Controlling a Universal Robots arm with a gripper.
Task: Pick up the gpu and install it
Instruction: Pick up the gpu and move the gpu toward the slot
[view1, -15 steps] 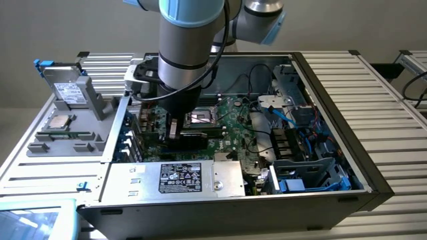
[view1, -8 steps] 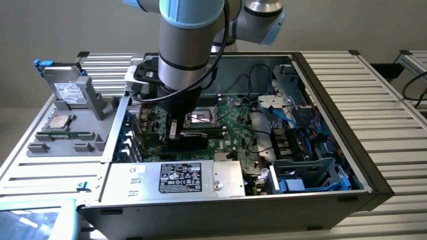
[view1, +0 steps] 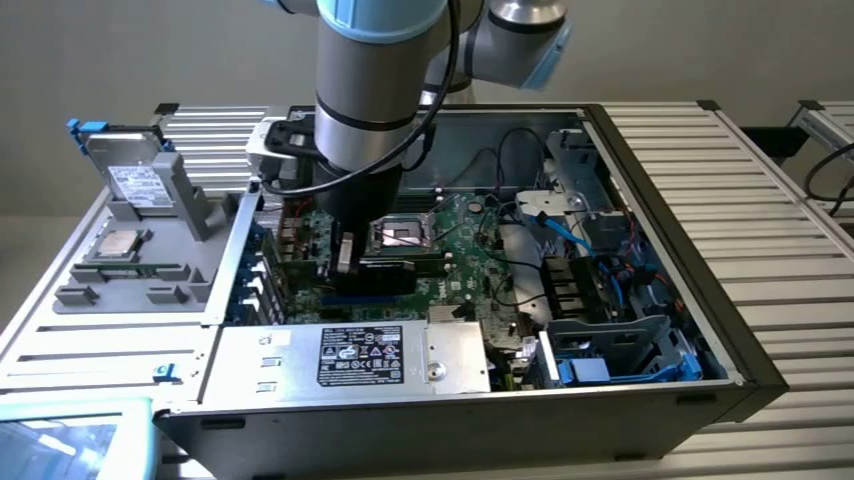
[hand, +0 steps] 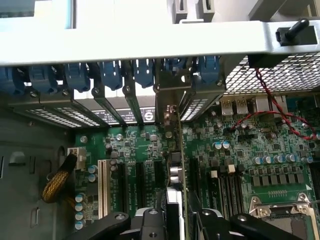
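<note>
Ribbed aluminium table (view1: 761, 170) carries an open computer case (view1: 467, 420), and the robot arm (view1: 374, 100) reaches down into it from twelve o'clock in the exterior view.

The claw (hand: 180, 222) is clenched on the gpu (hand: 176, 167). In the wrist view the card stands on its edge between the two black fingers (hand: 145, 227). Its metal bracket (hand: 172, 97) meets the rear wall of the case, in the row of slot covers under the blue clips (hand: 112, 75). Below the card lies the green motherboard (hand: 240, 150) with its long expansion slots (hand: 140, 180), and the card runs parallel to them.

In the exterior view the empty processor socket (view1: 400, 235) is just at three o'clock of the claw. The silver power supply (view1: 360, 355) is at six o'clock. Outside the case, at nine o'clock, a grey tray (view1: 80, 295) holds a processor (view1: 120, 243) and an upright drive (view1: 134, 180).

I judge that picking up is done and the installing step is in hand: the gpu is over its slot or partly in it. Whether the edge contacts are fully seated I cannot tell. The work at this point calls for a straight push along the card's own plane, with no tilt. The bracket must keep inside its gap at the rear wall, and the red cable (hand: 280, 117) nearby must stay free.
</note>
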